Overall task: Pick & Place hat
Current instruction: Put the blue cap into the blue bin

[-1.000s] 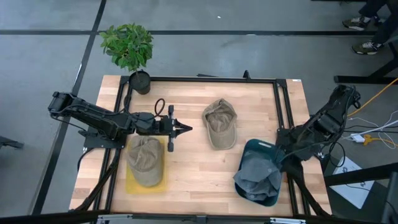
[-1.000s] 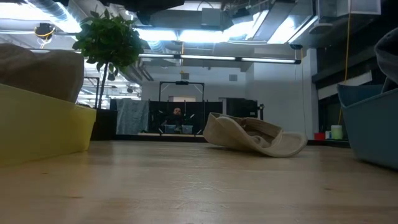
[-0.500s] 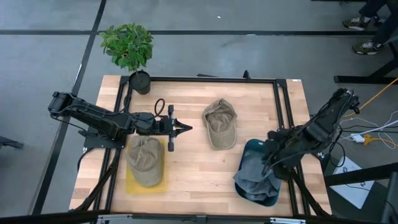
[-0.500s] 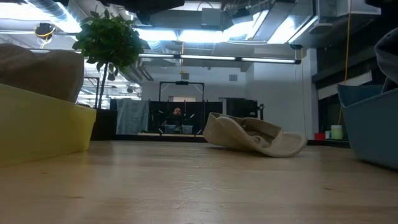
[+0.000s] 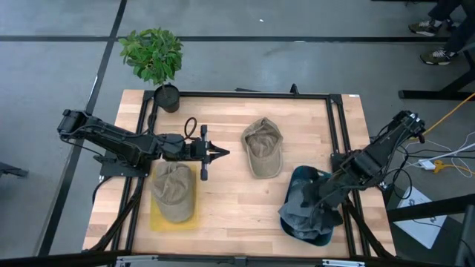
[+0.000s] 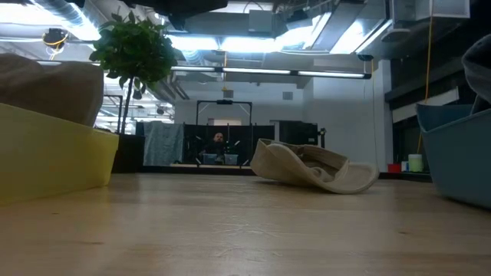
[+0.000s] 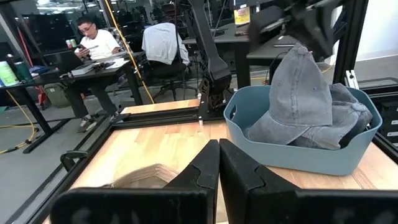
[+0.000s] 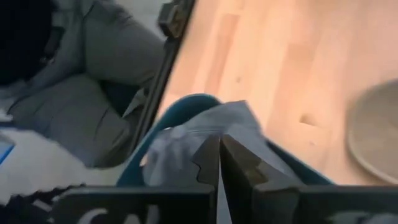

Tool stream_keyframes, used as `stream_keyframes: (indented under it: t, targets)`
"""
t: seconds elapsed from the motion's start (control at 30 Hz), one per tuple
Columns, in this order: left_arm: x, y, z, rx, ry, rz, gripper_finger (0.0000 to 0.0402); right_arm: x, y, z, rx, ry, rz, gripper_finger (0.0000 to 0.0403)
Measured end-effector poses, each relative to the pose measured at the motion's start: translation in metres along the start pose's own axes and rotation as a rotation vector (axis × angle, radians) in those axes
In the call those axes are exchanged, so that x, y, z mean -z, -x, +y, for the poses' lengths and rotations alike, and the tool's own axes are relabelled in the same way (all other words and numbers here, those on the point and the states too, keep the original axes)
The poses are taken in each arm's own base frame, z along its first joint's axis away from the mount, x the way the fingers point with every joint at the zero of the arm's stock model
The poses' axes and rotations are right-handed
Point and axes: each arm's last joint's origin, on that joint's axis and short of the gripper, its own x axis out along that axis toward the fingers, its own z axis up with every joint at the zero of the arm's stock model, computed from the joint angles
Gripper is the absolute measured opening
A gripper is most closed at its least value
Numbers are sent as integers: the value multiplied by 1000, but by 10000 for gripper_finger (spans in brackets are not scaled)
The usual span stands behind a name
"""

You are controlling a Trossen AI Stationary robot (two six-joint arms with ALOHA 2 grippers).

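Note:
A tan hat [image 5: 263, 148] lies upside down on the wooden table's middle, also seen in the low view [image 6: 311, 167]. Another tan hat [image 5: 172, 191] rests on a yellow tray [image 5: 156, 220] at the near left. Grey hats [image 5: 303, 211] are piled in a blue bin [image 5: 306, 176] at the near right; one stands peaked up [image 7: 298, 87]. My right gripper [image 8: 219, 142] is shut right above that pile [image 8: 186, 134]. My left gripper [image 5: 223, 153] hangs shut and empty over the table, left of the middle hat. My right gripper comes at the grey hats in the bin from above with its fingers shut. I cannot tell whether the fingertips [image 8: 233, 158] touch the peaked hat's top [image 7: 300, 53] or hold any cloth.
A potted plant [image 5: 152, 55] stands at the far left corner. Black frame rails [image 5: 338, 126] run along the table's sides. A person [image 7: 96, 43] sits at a desk beyond the table. Bare wood [image 5: 230, 200] lies between tray and bin.
My right arm has reached out from the table's right edge toward the blue bin, going left and then toward the near edge, and its gripper now hangs over the grey hats. The hats and my left arm have kept still.

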Motion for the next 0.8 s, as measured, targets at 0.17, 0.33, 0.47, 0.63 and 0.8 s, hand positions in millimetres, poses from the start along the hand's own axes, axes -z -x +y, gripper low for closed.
stream_keyframes:
  t: [0.17, 0.33, 0.47, 0.63, 0.8]
  targets:
    - [0, 0, 0, 0, 0, 0, 9, -14, -16, 13, 21, 31, 154, 16]
    - [0, 0, 0, 0, -25, 0, 3, -25, -17, 22, 135, 52, 398, 16]
    - [0, 0, 0, 0, -26, 1, 3, -36, -7, 26, 216, 26, 424, 17]
    - [1, 0, 0, 11, -29, 7, 10, -46, 7, 29, 191, -72, 360, 47]
    - [3, 0, -1, 14, -64, 34, 7, -49, 7, 25, 142, -206, 382, 128]
